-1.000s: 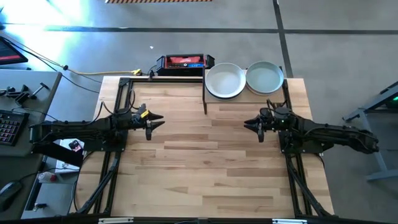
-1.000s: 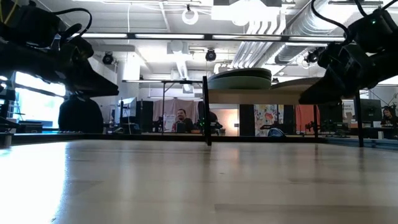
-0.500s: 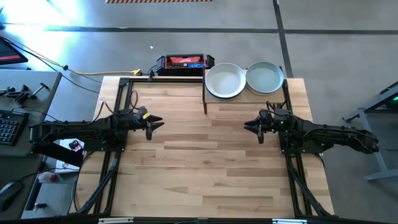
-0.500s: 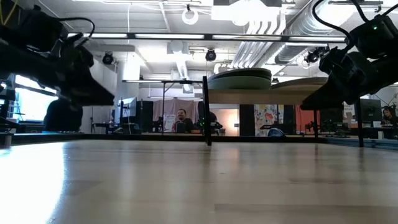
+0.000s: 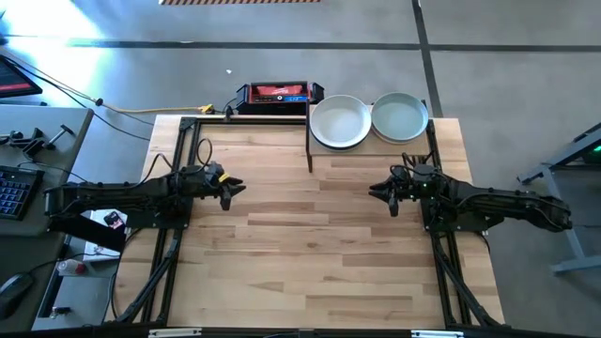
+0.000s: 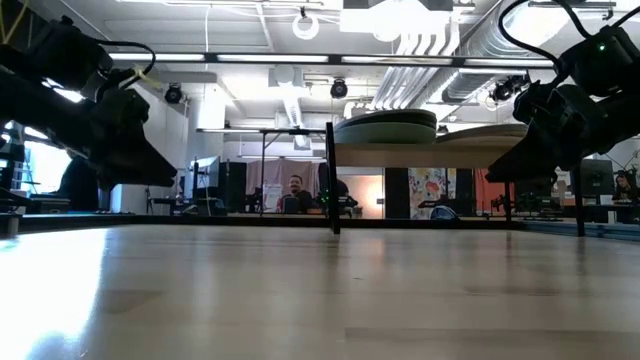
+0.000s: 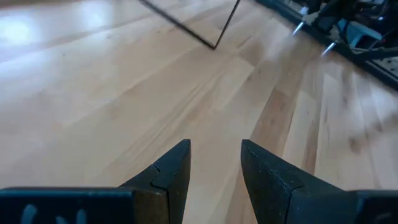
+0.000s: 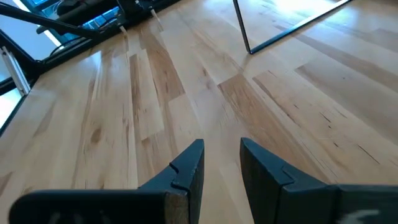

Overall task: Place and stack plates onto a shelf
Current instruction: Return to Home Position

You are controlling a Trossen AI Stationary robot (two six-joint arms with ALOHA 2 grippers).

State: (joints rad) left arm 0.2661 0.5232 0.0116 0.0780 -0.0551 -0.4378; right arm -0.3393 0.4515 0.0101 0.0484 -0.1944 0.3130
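Two plates sit side by side on the shelf (image 6: 440, 155) at the table's far right: a pale one (image 5: 340, 121) and a pale green one (image 5: 400, 116). In the low view they show as low stacks (image 6: 385, 127) resting on the raised board. My left gripper (image 5: 235, 191) (image 7: 214, 146) hovers over the table's left part, open, with nothing between its fingers. My right gripper (image 5: 380, 192) (image 8: 222, 144) hovers over the right part, just near of the shelf, also open with nothing between its fingers. Both grippers point toward the table's middle, slanting slightly down.
A thin black shelf leg (image 5: 310, 155) stands between the arms, toward the far side. A red and black device (image 5: 274, 94) lies beyond the far edge. Bare wooden tabletop (image 5: 310, 244) spreads between and near of the grippers. People (image 6: 292, 192) are in the room behind.
My left gripper has rolled about its own pointing line and tipped a little further down, staying over the same spot. Its fingers are as far apart as before.
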